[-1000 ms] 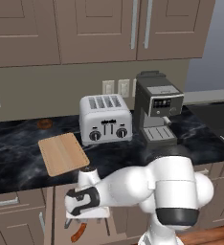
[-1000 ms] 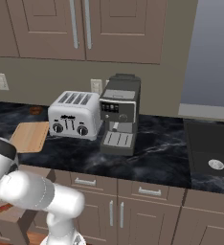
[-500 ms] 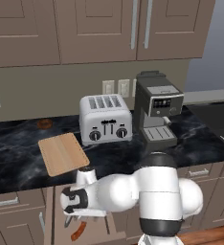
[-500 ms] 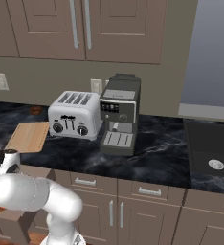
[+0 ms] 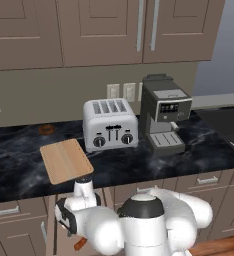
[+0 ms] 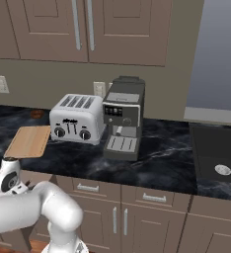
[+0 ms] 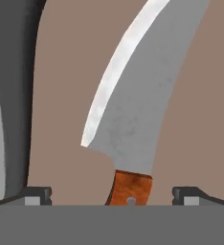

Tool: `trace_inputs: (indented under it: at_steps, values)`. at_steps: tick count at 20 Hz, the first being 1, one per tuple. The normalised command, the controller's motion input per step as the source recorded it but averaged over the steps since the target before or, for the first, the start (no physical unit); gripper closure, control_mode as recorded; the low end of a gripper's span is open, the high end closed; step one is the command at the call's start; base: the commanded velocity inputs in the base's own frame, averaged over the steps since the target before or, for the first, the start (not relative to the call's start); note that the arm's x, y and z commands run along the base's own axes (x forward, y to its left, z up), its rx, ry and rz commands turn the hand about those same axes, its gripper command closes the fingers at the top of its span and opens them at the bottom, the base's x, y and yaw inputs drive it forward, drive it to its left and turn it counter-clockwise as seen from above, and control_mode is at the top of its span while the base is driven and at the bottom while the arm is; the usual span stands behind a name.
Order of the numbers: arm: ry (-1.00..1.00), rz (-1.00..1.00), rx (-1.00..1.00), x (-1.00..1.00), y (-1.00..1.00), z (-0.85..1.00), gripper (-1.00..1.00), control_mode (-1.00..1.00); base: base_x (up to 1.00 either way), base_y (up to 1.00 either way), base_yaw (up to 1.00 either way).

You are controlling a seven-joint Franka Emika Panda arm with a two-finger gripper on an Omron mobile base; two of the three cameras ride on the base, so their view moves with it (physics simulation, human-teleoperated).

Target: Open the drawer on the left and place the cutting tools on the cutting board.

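Hung low over the open drawer (image 7: pixel 61 95), gripper (image 7: pixel 111 194) with jaws wide apart and nothing between them but the butt of the knife (image 7: pixel 133 110). Lay close below, that knife, flat on the tan drawer floor, its reddish handle nearest and sitting roughly midway between the two fingertips (image 7: pixel 37 195), a touch toward the right-hand one in the hand view. Ran away from the hand along the view's upward direction, long axis leaning a little to that view's right, the grey blade broadening past the handle and curving on out of the top edge. Judged, then, as a matter of closing across the handle's narrow width rather than along its length, with the tips already straddling it; whether low enough to bite could not be told. Seen from the left base view, only the red handle end (image 5: pixel 79 243) peeping beneath the bent arm (image 5: pixel 139 225). Farther off and higher, the board (image 5: pixel 66 160) on the dark counter (image 5: pixel 139 162), left of the toaster (image 5: pixel 110 124), bare and waiting.
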Motion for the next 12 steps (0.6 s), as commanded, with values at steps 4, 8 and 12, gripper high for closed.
trace_inputs:
  at_steps: [4,8,12]
  values:
    - [0.00,0.00,-0.02,-0.14,0.10,-0.28,-1.00,-1.00,0.00,0.00,0.00]
    - [0.00,0.00,-0.14,0.00,0.24,-0.27,1.00,-1.00,0.00,0.00,0.00]
    - [0.00,0.00,-0.11,-0.20,0.14,-0.15,1.00,-1.00,0.00,0.00,0.00]
